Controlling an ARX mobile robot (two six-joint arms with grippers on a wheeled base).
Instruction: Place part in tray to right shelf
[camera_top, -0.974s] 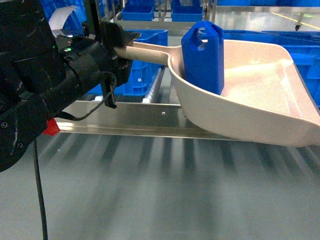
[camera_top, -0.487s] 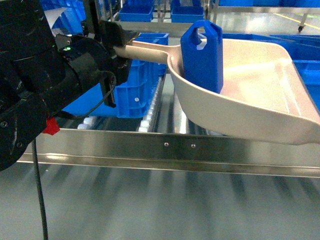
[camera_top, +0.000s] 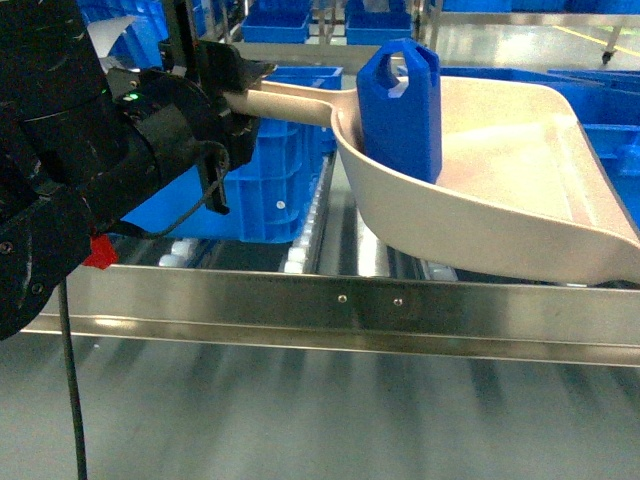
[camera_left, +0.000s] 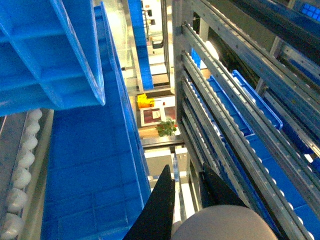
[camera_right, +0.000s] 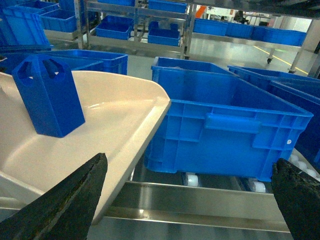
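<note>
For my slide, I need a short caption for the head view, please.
Left gripper holds the scoop tray by its handle, blue part upright inside, above the roller shelf's steel rail.

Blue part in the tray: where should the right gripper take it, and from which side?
Probably by the part's flat side faces below the notched top, coming from above. It stands roughly upright at the handle end of the tray, whose raised wall sits close behind it, so a sideways approach looks crowded. The right gripper is open and apart from it.
</note>
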